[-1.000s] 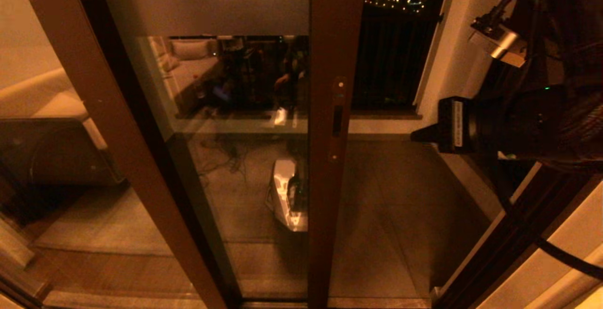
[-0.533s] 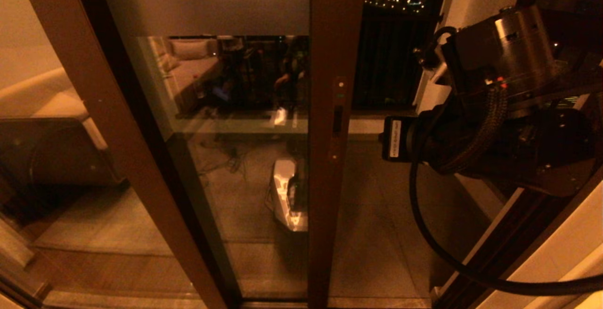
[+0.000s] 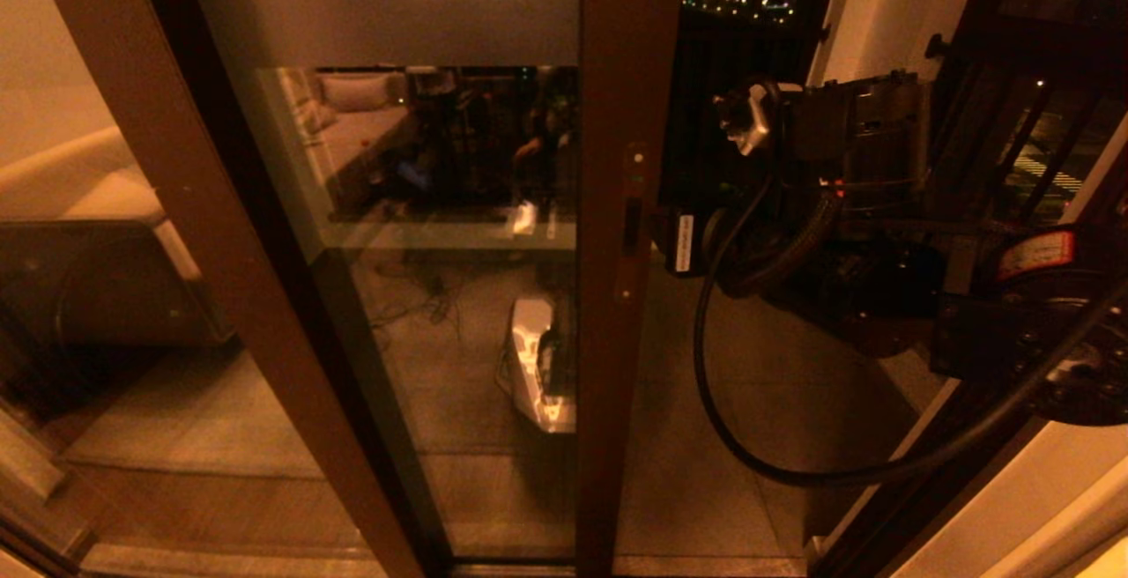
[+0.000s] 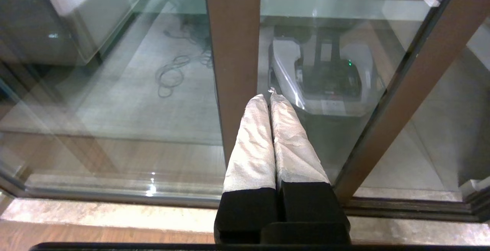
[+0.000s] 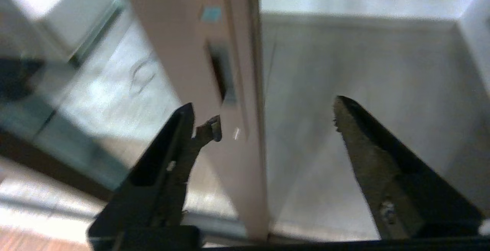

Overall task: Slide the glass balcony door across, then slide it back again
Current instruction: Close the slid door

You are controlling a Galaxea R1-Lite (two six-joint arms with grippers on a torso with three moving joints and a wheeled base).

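The glass balcony door (image 3: pixel 441 314) has a dark brown frame and a frosted band (image 3: pixel 397 18) near the top. Its upright edge stile (image 3: pixel 621 340) carries a slot-shaped lock recess (image 3: pixel 631 226). My right arm (image 3: pixel 846 137) reaches in from the right, its front end right beside that recess. In the right wrist view my right gripper (image 5: pixel 268 119) is open, with the stile's edge (image 5: pixel 245 136) between the two fingers and the recess (image 5: pixel 220 75) just ahead. My left gripper (image 4: pixel 270 97) is shut on nothing, its white-wrapped fingers pointing at a brown stile (image 4: pixel 233 52) low down by the floor.
The doorway right of the stile opens onto the tiled balcony floor (image 3: pixel 758 366), a dark railing (image 3: pixel 731 120) and a white wall (image 3: pixel 864 23). A floor track (image 4: pixel 383 205) runs under the glass. A sofa (image 3: pixel 79 208) stands at left. The robot's base (image 4: pixel 321 79) is reflected in the pane.
My right arm has swung in from the right edge of the head view to the door's edge stile. The door has not moved.
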